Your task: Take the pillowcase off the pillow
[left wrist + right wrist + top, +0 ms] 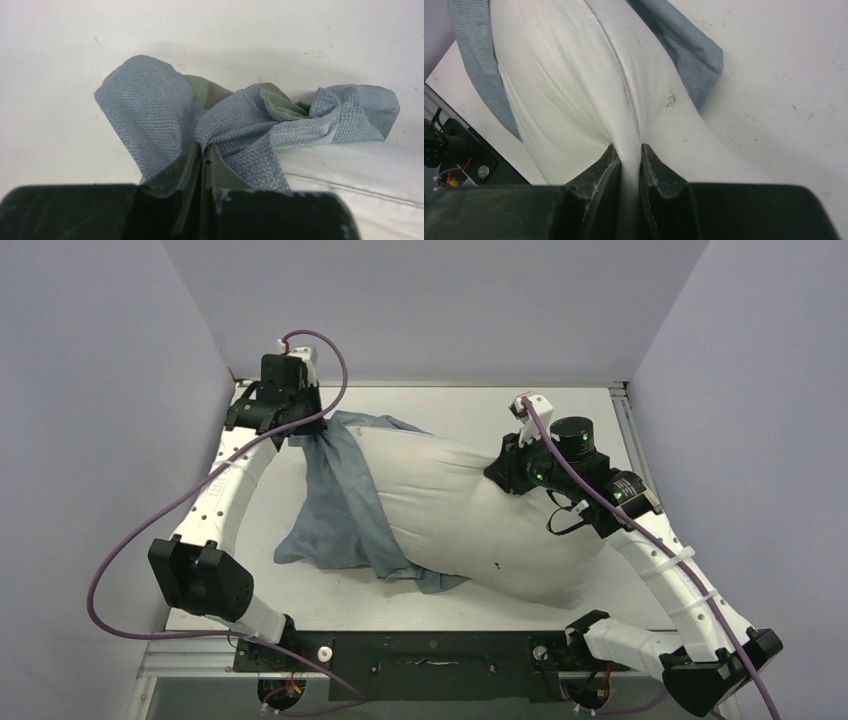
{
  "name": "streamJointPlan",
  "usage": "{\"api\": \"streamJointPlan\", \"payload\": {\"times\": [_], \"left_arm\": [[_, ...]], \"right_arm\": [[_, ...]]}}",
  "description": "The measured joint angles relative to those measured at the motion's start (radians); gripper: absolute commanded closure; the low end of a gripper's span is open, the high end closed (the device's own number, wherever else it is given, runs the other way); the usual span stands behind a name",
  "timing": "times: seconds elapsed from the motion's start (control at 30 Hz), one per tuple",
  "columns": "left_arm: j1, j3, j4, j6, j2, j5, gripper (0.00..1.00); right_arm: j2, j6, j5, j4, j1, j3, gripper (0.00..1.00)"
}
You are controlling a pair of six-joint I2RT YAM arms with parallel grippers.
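Observation:
The white pillow [470,515] lies across the table, mostly bare. The blue-grey pillowcase [335,505] is bunched over its left end and trails under it. My left gripper [300,430] at the far left is shut on a pinched fold of the pillowcase [240,125], with green lining showing in the folds. My right gripper [508,472] is shut on a pinch of the pillow [589,90] at its upper right edge; the cloth runs between the fingers [656,167]. Blue-grey pillowcase edges [689,55] show behind the pillow.
The white table [450,405] is walled by grey panels at left, back and right. A black base rail [430,655] runs along the near edge. Purple cables loop from both arms.

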Motion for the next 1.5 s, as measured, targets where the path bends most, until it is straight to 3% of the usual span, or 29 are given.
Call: {"api": "streamJointPlan", "payload": {"times": [0.1, 0.2, 0.33, 0.47, 0.7, 0.9, 1.07, 1.13, 1.2, 1.33, 1.5], "left_arm": [[0.054, -0.035, 0.005, -0.007, 0.002, 0.014, 1.0], [0.092, -0.066, 0.007, -0.016, 0.014, 0.037, 0.9], [0.096, -0.088, 0.03, -0.02, 0.022, 0.067, 0.56], [0.099, -0.109, 0.058, -0.03, -0.015, 0.062, 0.41], [0.014, -0.237, 0.079, -0.074, -0.249, 0.078, 0.32], [-0.225, -0.453, 0.131, -0.175, -0.443, 0.087, 0.29], [-0.409, -0.654, 0.197, -0.28, -0.493, 0.038, 0.29], [-0.458, -0.724, 0.225, -0.314, -0.492, 0.007, 0.31], [-0.497, -0.777, 0.24, -0.341, -0.484, -0.027, 0.43], [-0.523, -0.838, 0.266, -0.385, -0.448, -0.087, 1.0], [-0.518, -0.856, 0.269, -0.393, -0.441, -0.174, 1.0]], "right_arm": [[-0.014, 0.023, 0.01, 0.001, -0.036, -0.037, 0.95], [-0.016, 0.047, 0.029, 0.011, -0.064, -0.078, 0.95], [-0.015, 0.069, 0.076, 0.053, -0.082, -0.134, 0.95], [0.008, 0.076, 0.145, 0.057, -0.106, -0.146, 0.95], [0.108, 0.08, 0.231, 0.057, -0.122, -0.137, 0.95], [0.118, 0.078, 0.226, 0.057, -0.124, -0.134, 0.95], [0.118, 0.076, 0.208, 0.057, -0.126, -0.129, 0.95], [0.118, 0.076, 0.199, 0.057, -0.127, -0.127, 0.95], [0.118, 0.076, 0.192, 0.055, -0.128, -0.124, 0.95], [0.121, 0.073, 0.183, 0.048, -0.128, -0.114, 0.95], [0.122, 0.061, 0.184, 0.018, -0.129, -0.091, 0.95]]}}
